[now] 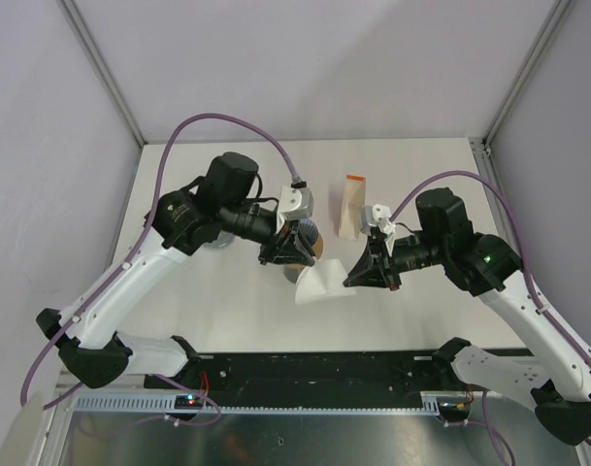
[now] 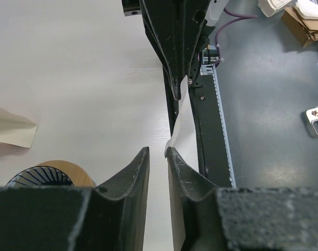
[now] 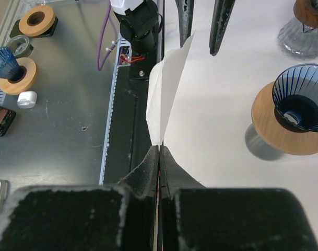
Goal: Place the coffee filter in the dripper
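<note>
- One white paper coffee filter (image 1: 324, 284), folded flat into a fan shape, is held over the counter (image 1: 227, 301) between your two arms.
- Your right gripper (image 3: 159, 150) has its jaws clamped on the filter's edge. Your left gripper (image 2: 157, 152) has its jaws slightly apart around the opposite corner.
- From the filter, the dripper (image 3: 299, 102) sits at 11 o'clock, and bare counter lies at 6 o'clock.

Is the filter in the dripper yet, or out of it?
Out. The coffee filter is pinched in the right end effector, held beside the dripper; the dripper's blue ribbed cone shows nothing inside.
</note>
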Available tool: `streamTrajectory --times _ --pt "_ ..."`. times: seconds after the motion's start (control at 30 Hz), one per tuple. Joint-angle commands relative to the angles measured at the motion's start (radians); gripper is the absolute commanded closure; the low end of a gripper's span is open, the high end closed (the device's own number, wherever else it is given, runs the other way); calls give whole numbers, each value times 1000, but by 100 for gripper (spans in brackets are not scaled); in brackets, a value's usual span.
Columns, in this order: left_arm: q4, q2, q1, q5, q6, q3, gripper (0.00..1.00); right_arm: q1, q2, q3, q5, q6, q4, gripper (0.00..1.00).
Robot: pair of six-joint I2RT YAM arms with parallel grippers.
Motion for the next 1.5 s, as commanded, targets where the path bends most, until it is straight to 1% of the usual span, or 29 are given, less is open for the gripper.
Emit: streamTrajectory --times 0.0,0.17,0.43,0.73,1.0,1.17,1.3,1.47 --pt "6 5 -6 6 -22 54 75 8 -3 41 3 -4 7 100" --pt "7 -3 -5 -2 -7 61 76 8 -5 42 5 -8 1 100" --pt "7 -18 -5 -52 12 69 80 8 -2 42 8 -11 3 100" --pt "6 -19 -5 -74 24 83 81 9 1 42 7 -12 5 100" --pt "6 -19 -10 -2 18 39 77 8 -7 42 33 -6 16 100" --pt "6 -34 -25 29 36 14 72 7 -9 42 51 5 34 100" --pt "6 -36 -42 27 40 -9 70 6 -9 42 63 14 50 100" --pt "6 -38 -51 9 43 -36 69 3 -12 41 64 24 68 100"
